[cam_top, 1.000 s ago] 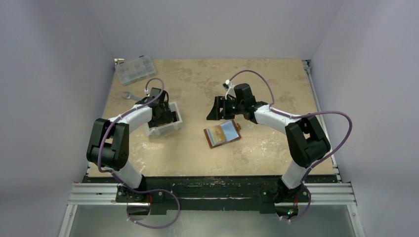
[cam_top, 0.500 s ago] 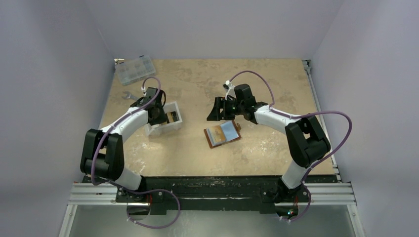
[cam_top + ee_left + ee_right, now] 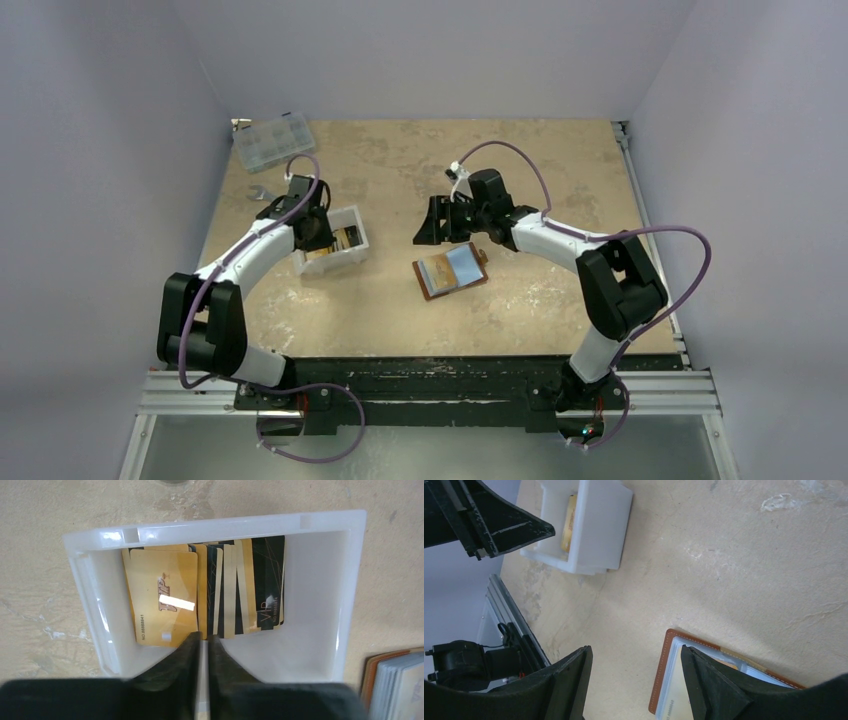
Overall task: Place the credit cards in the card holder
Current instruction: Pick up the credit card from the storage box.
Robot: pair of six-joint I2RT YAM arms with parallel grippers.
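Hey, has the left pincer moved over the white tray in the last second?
No. The left pincer was already over the white tray, and has just risen and closed there.

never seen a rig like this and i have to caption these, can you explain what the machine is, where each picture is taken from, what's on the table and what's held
Two robot arms, bolted at the near edge of the table, each end in a two-finger gripper. The wide picture looks down from above and behind them: left arm, right arm. The other two pictures come from cameras on the wrists. On the surface lie a white tray of gold and black credit cards, an open brown card holder, a clear compartment box and a wrench. The left gripper is shut at the cards' near edge; whether it pinches one is unclear. The right gripper is open, empty, near the card holder.
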